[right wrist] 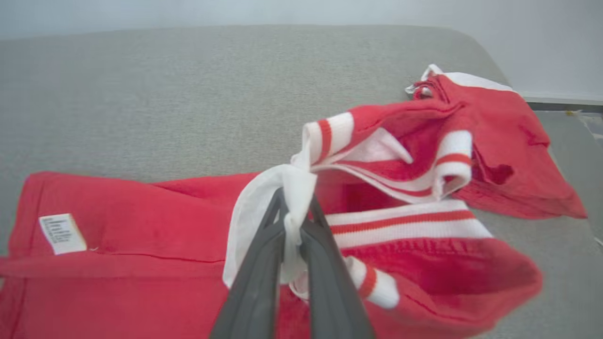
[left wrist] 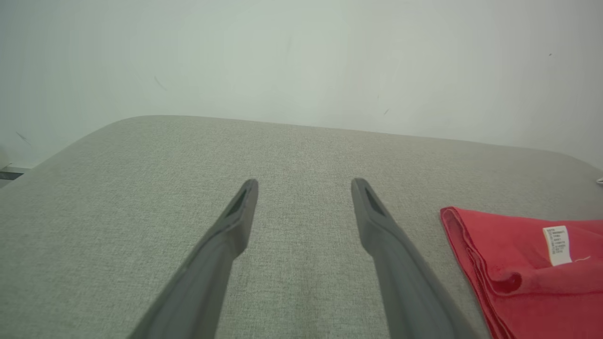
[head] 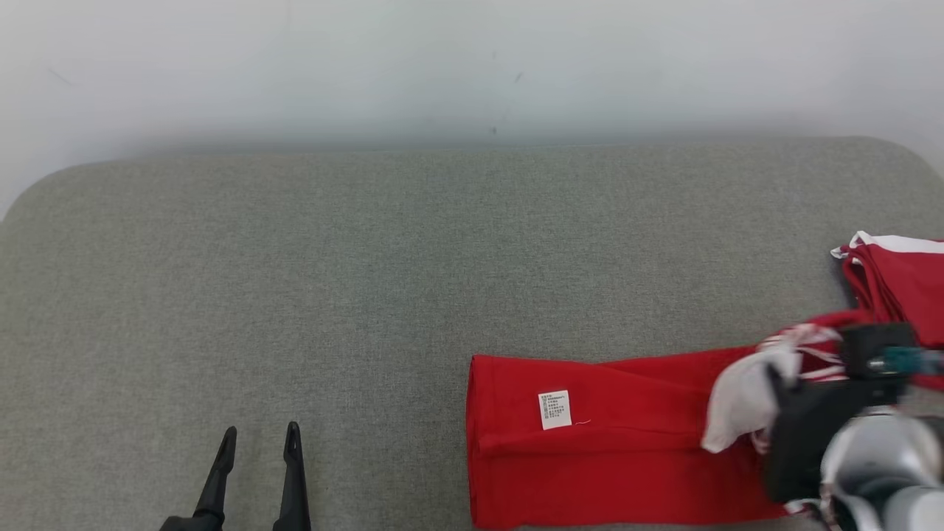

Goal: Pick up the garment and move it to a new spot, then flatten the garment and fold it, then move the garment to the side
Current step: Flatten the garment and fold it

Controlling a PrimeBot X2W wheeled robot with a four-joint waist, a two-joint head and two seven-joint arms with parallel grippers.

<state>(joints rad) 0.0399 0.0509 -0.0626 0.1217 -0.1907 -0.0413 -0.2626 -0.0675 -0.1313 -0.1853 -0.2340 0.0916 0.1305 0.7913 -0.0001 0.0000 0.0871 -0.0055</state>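
**While the right end effector grips, the left stands open**

Where the bench runs toward its right-hand edge, we list one red garment, lying at the near right of the grey fabric top. Its left part lies flat, folded over on itself, with a white care label facing up. Its right part is bunched and lifted, showing red-and-white striped ribbed trim and a white fabric panel.

Item, right end effector: we note its two dark fingers drawn narrow, pinching the white panel, which wraps around their tips.

Item, left end effector: we record its fingers spread wide, holding nothing, over the bench at the near left, well apart from the garment's left edge. They do not touch the fabric top.

Item, pale wall: it stands behind the bench's far edge.
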